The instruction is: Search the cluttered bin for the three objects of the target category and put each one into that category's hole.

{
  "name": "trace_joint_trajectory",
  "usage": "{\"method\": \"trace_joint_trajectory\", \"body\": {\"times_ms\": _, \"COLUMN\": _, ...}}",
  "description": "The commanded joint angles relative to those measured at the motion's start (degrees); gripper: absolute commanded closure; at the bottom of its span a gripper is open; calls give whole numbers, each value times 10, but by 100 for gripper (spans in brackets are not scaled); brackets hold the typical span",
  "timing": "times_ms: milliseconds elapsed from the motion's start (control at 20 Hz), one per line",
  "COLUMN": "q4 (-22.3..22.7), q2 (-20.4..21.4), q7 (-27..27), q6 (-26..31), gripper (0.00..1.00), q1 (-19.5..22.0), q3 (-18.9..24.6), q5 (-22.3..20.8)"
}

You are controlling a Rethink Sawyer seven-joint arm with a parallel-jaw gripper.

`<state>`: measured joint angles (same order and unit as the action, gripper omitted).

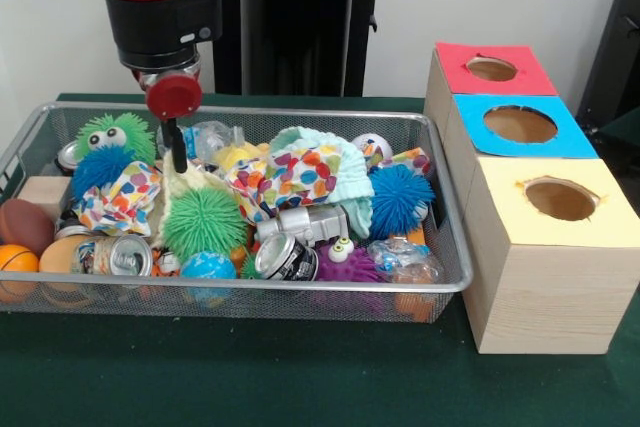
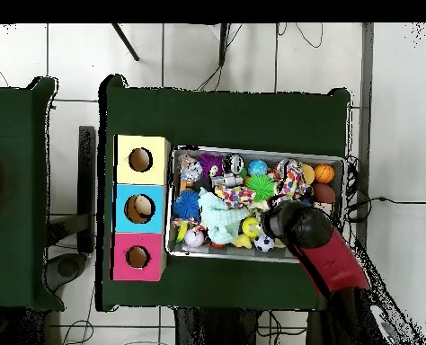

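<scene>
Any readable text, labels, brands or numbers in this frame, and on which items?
None can be read.
Crushed can near the bin's front: dark print, too blurred to read.
Can at front left: coloured print, too blurred.
Wooden boxes: no lettering visible.
Overhead view: everything too small.

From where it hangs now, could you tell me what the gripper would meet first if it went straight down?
Probably the pale yellow cloth in the bin, just below the gripper; depth is unclear, so the green spiky ball beside it might come first.
</scene>
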<state>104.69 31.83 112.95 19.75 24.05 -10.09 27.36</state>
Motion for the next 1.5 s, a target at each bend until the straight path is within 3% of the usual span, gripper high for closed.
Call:
{"method": "trace_joint_trajectory", "body": {"times_ms": 50, "q4": -11, "q2": 27, "q7": 117, "q6": 42, "gripper": 0, "q1": -24, "q3": -16, "q5": 3}}
{"method": "trace_joint_trajectory", "body": {"times_ms": 350, "q4": -4, "q2": 72, "q7": 131, "q6": 108, "gripper": 0, "q1": -55, "q3": -64, "q5": -6}}
{"method": "trace_joint_trajectory", "body": {"times_ms": 800, "q4": 2, "q2": 100, "q7": 130, "q6": 145, "gripper": 0, "q1": -74, "q3": -92, "q5": -4}}
{"method": "trace_joint_trajectory", "body": {"times_ms": 1000, "q4": 40, "q2": 98, "q7": 138, "q6": 97, "gripper": 0, "q1": -73, "q3": -87, "q5": 16}}
{"method": "trace_joint_trajectory", "body": {"times_ms": 1150, "q4": 97, "q2": 98, "q7": 129, "q6": 5, "gripper": 0, "q1": -49, "q3": -61, "q5": 26}}
{"method": "trace_joint_trajectory", "body": {"times_ms": 1500, "q4": 164, "q2": 117, "q7": 114, "q6": -61, "gripper": 0, "q1": -10, "q3": -15, "q5": 28}}
